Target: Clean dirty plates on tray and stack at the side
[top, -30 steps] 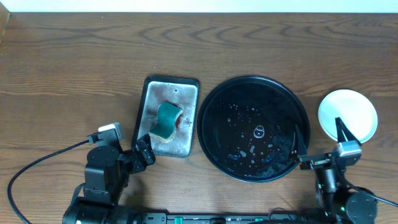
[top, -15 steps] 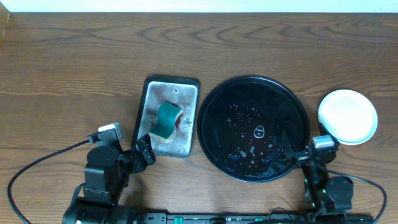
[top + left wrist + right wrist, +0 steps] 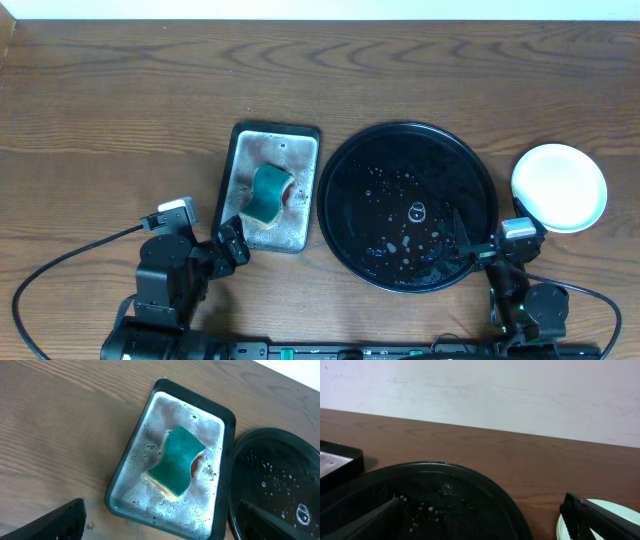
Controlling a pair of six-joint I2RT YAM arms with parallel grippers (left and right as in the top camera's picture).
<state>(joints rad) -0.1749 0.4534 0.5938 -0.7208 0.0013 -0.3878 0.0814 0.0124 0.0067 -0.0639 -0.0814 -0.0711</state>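
Tray (image 3: 408, 207): round, glossy black, raised rim, on the wood-grain tabletop (image 3: 120, 100) right of centre. No plate is on it, only water beads and bits of foam. Likely stiff, and slick when wet. Both wrist views cut off its near edge.

Metal pan (image 3: 285, 150): rectangular, grey, just left of the tray, with a thin gap between them. It holds suds with a faint reddish smear.

Plates (image 3: 559, 186): off the tray, on bare tabletop just beside its right rim and not touching it. From overhead they read as one pale disc with a clean top face. How many are stacked cannot be told, and no yellow rim shows. Judged light, rigid and breakable, and slippery if damp. The raised rim is the only place to grip, pinched at the edge nearest the right arm. The right wrist view shows only a mint sliver, partly behind a finger.

Sponge (image 3: 268, 193): green over a yellow underside, buckled, lying in the pan's suds. Soft and waterlogged.

Right gripper (image 3: 495, 240): spread wide, nothing between the fingers, held well above the tabletop between tray and plates. Its left finger is hard to pick out against the black tray.

Left gripper (image 3: 232, 242): parted wide, empty, at the pan's near corner. Its fingers show only at the edges of the wrist view.
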